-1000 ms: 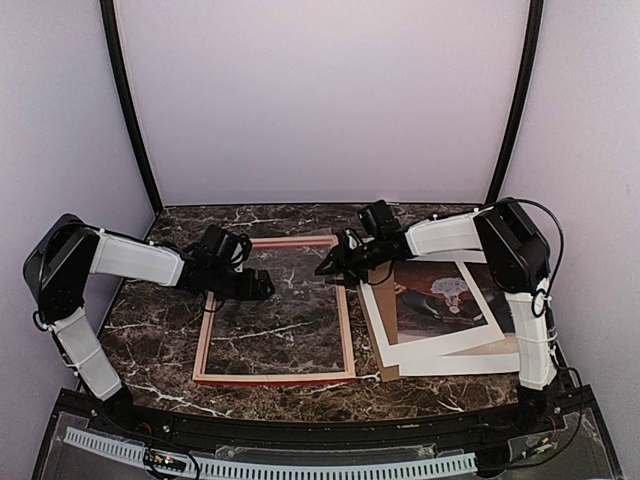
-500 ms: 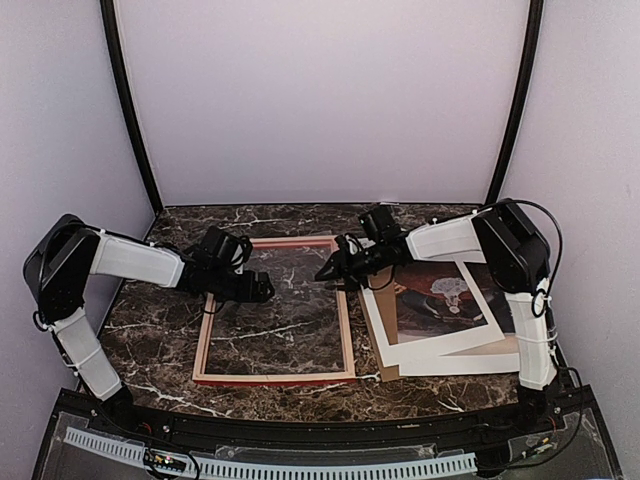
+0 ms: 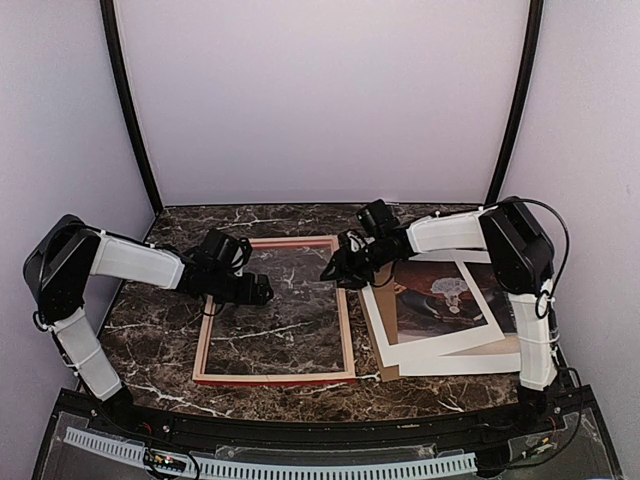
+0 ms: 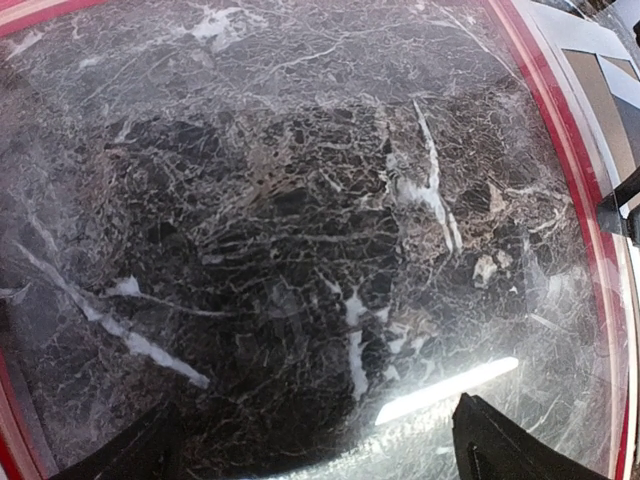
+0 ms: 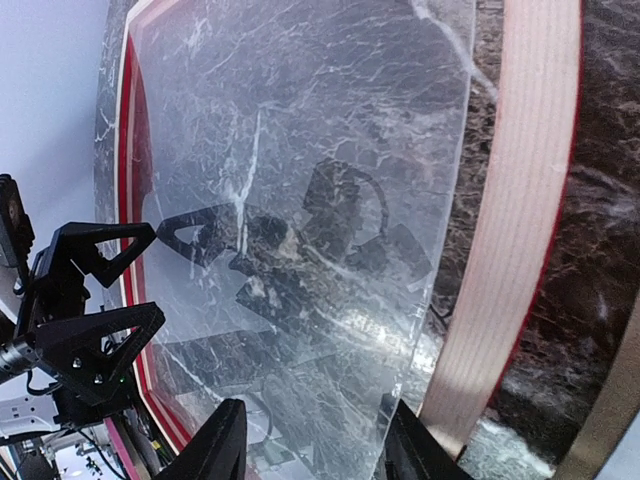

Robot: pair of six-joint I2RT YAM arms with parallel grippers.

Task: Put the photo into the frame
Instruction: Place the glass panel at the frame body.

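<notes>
Left gripper [image 3: 258, 291] is seen with jaws wide apart, hovering low over the left part of the frame [image 3: 347, 330], nothing held. Right gripper [image 3: 330, 271] is seen near the frame's far right corner, jaws partly apart. In the wrist view the edge of a clear sheet [image 5: 300, 150] runs down between its fingers [image 5: 225, 450]; contact cannot be told.

Frame is laid flat on the marble table [image 3: 150, 340], left of centre, pale wood side up, with red showing along its edges. Marble is seen through the opening.

Photo [image 3: 430, 300] is laid face up just right of the frame, not in it. A dark sepia-brown scene, a pale figure at centre and a white margin are shown, slightly skewed. It is stacked on a brown board [image 3: 386, 368] and a white sheet [image 3: 465, 363].

Counted: one frame, one photo, one clear sheet, one brown board, one white sheet, two grippers.
</notes>
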